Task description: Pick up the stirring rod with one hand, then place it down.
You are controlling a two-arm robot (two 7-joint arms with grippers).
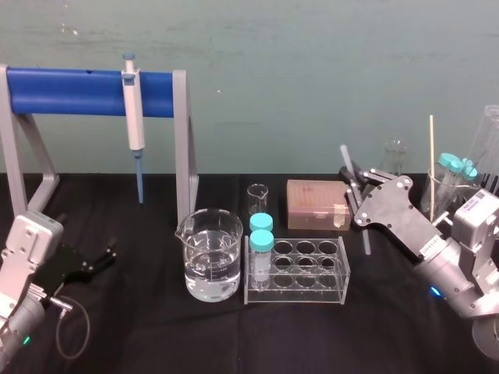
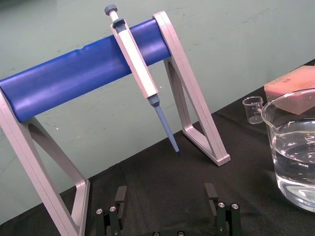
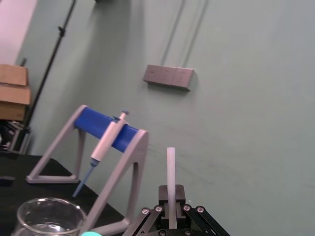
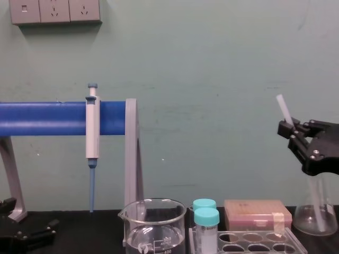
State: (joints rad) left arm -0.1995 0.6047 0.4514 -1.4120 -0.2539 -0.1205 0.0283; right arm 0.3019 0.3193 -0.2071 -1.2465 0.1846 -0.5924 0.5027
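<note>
Beaker (image 1: 210, 261), tube rack (image 1: 312, 293) ctr; front free

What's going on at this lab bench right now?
The right gripper is shut on the stirring rod and holds it tilted in the air, off the black table, near the pink box. The left gripper sits open and idle, low at the table's left, in front of the blue pipette stand.

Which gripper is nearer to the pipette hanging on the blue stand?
Left. The left gripper sits low just in front of the pipette; the right gripper is raised far across, holding the stirring rod.
</note>
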